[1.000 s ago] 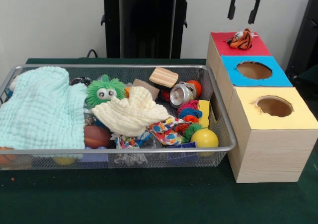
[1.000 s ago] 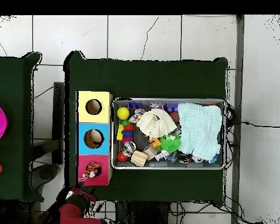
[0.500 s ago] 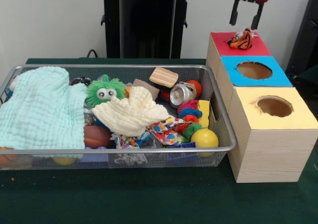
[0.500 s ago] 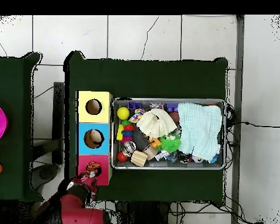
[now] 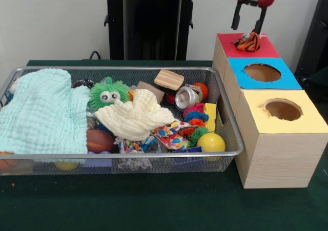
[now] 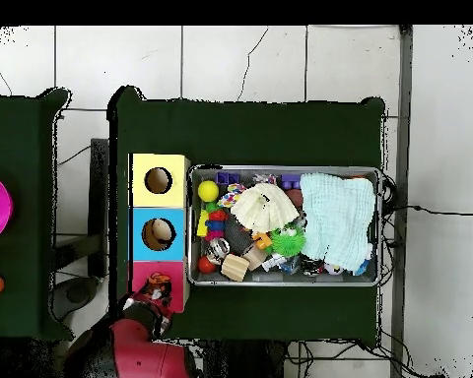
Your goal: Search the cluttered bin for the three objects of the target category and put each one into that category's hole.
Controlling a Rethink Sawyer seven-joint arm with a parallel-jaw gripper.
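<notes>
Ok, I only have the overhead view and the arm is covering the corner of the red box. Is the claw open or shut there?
Observer: Open. In the front view the claw hangs above the red box with its two fingers spread and nothing between them.
Operator: And the tiger toy, has it gone down the hole?
Observer: No. The tiger toy sits on top of the red box, most of its body standing above the surface, right under the claw's tips.
Operator: Is the claw touching it?
Observer: The tips end just above the toy's back; from the front I cannot tell whether one brushes it.
</notes>
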